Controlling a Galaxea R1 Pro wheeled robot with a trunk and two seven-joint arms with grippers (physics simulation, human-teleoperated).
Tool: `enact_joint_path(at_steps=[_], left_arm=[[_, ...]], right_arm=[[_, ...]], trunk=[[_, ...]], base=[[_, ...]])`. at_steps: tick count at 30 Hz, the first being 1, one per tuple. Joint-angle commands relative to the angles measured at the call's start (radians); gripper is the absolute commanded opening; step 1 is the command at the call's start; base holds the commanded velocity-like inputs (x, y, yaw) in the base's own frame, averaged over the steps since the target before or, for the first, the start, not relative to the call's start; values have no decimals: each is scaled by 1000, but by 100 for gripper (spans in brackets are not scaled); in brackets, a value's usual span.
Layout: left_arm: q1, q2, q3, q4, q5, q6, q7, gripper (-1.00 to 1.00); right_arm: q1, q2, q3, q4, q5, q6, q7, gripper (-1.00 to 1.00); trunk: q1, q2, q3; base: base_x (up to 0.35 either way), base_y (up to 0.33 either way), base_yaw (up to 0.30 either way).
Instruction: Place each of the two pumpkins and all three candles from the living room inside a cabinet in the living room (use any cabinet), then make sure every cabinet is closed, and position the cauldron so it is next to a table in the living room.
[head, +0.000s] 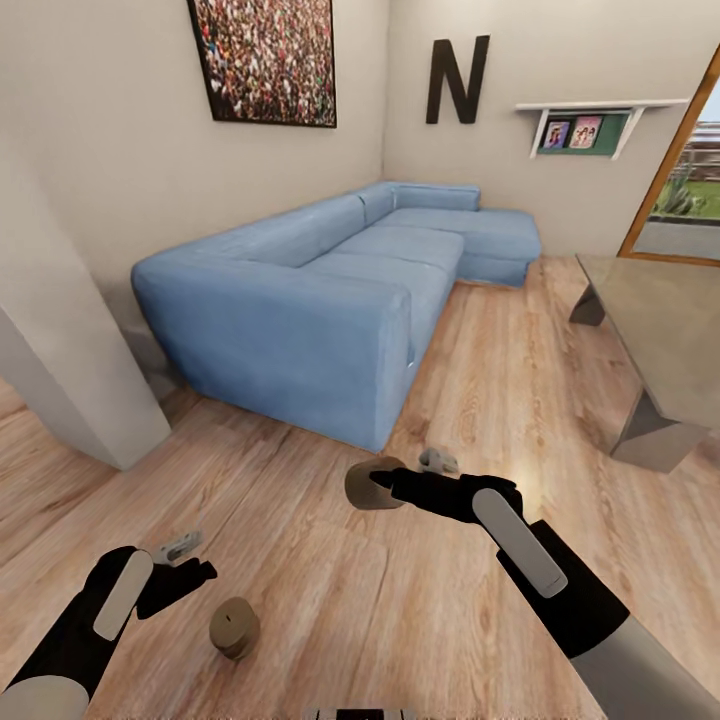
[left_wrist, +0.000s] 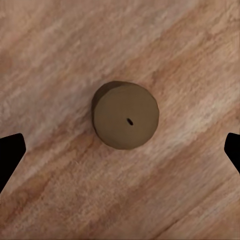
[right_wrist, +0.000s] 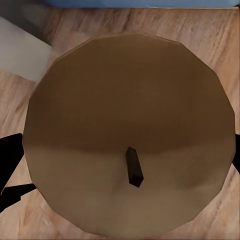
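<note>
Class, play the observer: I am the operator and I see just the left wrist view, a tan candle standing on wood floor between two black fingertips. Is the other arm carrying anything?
Observer: Yes. In the head view the right gripper holds a second candle clear of the floor.
Operator: Is my candle already grasped?
Observer: No. The candle on the floor stands apart from the left gripper, off to its right.
Operator: What lies ahead of the robot?
Observer: A blue corner sofa, with a grey table to the right.
</note>
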Motion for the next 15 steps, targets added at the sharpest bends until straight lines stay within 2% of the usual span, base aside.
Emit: enact_joint_path(at_steps=[1, 15], left_arm=[[0, 0, 1, -1, 11, 3, 9, 100], [0, 0, 1, 2, 11, 3, 9, 100]], right_arm=[[-1, -1, 2, -1, -12, -2, -10, -100], [-2, -1, 2, 3, -12, -5, -10, -100]], trunk=[[0, -1, -5], [6, -4, -59]], base=[[0, 0, -12], [0, 0, -1]])
